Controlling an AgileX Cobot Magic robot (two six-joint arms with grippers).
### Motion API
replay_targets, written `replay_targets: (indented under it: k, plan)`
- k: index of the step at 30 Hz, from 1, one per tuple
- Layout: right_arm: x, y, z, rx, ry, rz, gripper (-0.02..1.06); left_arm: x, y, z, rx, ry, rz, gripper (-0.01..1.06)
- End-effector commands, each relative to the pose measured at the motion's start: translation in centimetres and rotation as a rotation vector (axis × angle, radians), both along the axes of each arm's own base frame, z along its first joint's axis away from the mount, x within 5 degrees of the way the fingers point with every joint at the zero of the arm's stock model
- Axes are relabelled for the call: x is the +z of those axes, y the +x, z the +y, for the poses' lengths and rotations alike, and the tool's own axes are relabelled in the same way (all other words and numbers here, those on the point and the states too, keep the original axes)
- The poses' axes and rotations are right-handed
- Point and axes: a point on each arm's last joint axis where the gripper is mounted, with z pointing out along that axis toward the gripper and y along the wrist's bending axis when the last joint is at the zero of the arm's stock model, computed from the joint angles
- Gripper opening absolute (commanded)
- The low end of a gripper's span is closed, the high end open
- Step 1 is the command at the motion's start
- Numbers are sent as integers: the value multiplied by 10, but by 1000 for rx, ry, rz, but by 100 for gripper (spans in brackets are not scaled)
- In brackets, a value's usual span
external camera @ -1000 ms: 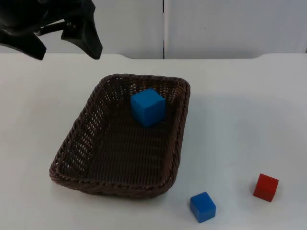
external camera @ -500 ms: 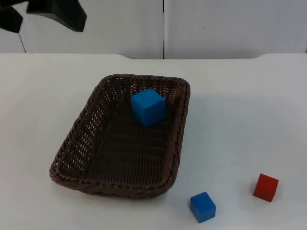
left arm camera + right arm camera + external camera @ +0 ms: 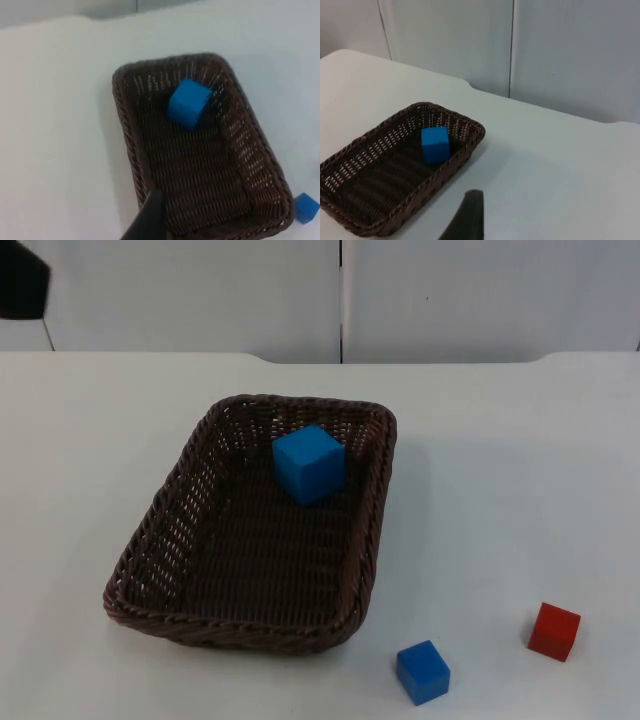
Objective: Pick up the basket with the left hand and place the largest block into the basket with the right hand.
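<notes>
Table point(image 3: 500, 460): white, lying under everything.
Basket point(image 3: 150, 550): long axis running near-left to far-right.
Basket contents: large blue block point(image 3: 309, 463) sitting at far end.
Grippers: finger state impossible to tell.

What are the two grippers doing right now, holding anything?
Left gripper: holds nothing, raised above the basket; open or shut cannot be told.
Right gripper: holds nothing, waiting off to the basket's side; open or shut cannot be told.

White table point(image 3: 520, 460) (grey partition wall point(image 3: 480, 295) behind)
</notes>
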Motion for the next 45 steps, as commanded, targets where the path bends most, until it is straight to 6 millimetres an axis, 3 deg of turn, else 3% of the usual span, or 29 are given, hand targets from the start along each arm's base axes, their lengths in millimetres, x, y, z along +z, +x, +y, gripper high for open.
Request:
replay_targets:
  k: [1,16,27,37,45]
  plan:
    - [-5,-7,-4,5,7,2,85,4,-14,4,-8,-6,-54,89]
    - [-16,-41,-15,142,-45,28,85,-1,-87,28,-40,18,-183,89]
    - [-28,-70,-33,169,-42,26,85,-18,-136,45,-47,19,-288,89]
    - [-44,-77,-29,253,-79,115,85,-29,-157,55,-28,52,-285,89]
    - [-49,-77,-29,267,-106,134,85,-36,-154,58,23,57,-234,89]
